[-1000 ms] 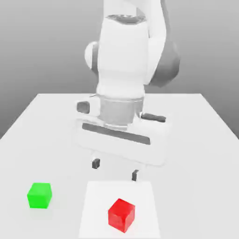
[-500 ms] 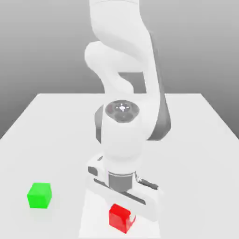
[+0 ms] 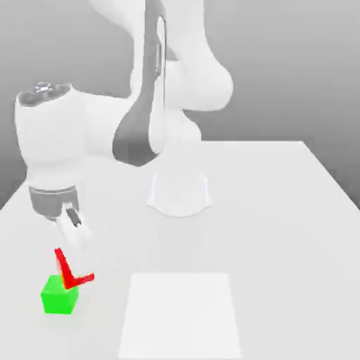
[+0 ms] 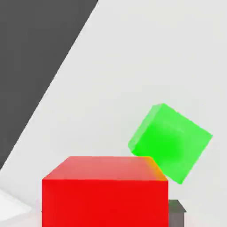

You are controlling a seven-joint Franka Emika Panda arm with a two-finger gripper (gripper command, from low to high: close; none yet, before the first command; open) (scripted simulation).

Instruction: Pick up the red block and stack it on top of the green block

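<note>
Red block (image 4: 105, 203) clamped in the tool (image 3: 76, 271), held up just above the green block (image 3: 60, 295), turned at an angle to it; the carry looks done and placing seems in hand; next, centre and square it over the green block, lower until they touch, then let go.

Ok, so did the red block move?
Yes. The red block left the white square and went toward the exterior view's left, to the green block.
</note>
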